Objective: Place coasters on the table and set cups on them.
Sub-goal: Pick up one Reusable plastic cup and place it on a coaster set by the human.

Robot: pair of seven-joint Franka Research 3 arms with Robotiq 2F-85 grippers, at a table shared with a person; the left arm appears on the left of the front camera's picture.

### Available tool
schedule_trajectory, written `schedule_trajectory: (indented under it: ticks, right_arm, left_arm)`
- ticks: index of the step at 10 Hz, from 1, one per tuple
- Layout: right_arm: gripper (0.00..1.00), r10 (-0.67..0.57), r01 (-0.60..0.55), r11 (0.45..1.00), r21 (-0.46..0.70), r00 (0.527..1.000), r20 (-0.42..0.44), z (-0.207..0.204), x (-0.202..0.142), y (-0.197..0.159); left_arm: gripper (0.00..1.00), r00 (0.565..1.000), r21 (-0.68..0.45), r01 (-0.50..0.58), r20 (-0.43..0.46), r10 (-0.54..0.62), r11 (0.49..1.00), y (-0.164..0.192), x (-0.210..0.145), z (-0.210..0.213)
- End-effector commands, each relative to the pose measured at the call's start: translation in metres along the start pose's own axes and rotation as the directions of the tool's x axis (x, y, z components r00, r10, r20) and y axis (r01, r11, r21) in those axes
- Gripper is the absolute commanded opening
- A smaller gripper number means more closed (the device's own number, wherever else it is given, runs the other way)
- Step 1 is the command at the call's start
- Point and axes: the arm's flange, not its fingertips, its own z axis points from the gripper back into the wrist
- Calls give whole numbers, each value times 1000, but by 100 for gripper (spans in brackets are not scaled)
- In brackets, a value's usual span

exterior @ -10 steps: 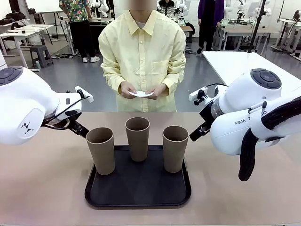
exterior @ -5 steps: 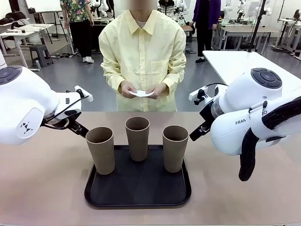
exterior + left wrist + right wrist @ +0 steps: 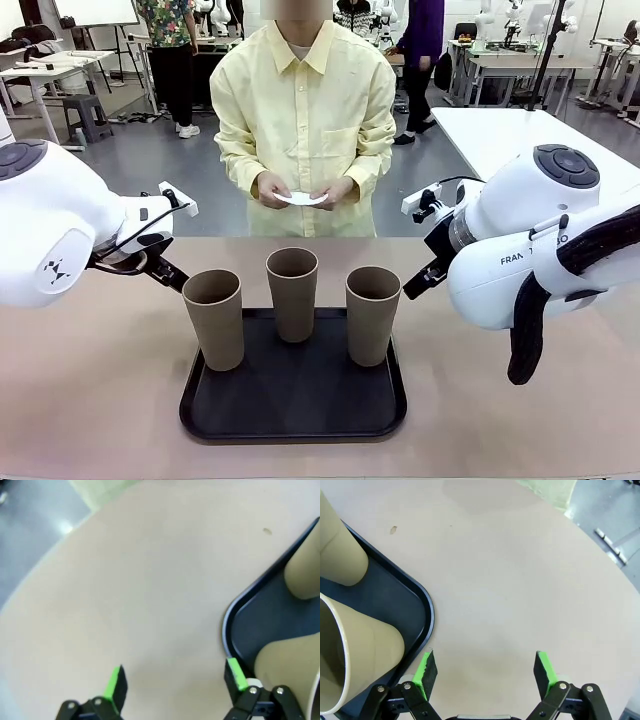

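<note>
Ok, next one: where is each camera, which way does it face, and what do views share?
Front view: fixed between the arms, facing across the table at the person holding a coaster; left arm and right arm flank three cups on the black tray.
Left wrist view: on the left wrist, looking down at the table and tray edge; open left jaws at bottom.
Right wrist view: on the right wrist, likewise downward; open right jaws at bottom.
Shared: tray, cups and table appear in all three.

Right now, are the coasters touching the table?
Apart. The front view shows the coasters held between the person's hands, up in the air and clear of the table.
</note>
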Motion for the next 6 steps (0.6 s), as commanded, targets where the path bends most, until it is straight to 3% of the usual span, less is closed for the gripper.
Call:
schedule_trajectory:
  ticks: [1,4,6]
  right_arm:
    - [100,0,0,1000,0,1000,0,0,0,0]
    - [100,0,0,1000,0,1000,0,0,0,0]
    - [100,82,-84,996,-27,995,-60,53,6,9]
  left_arm:
    - [100,1000,0,0,0,0,1000,0,0,0]
    - [100,1000,0,0,0,0,1000,0,0,0]
    - [100,998,119,66,6,-67,991,8,-1,70]
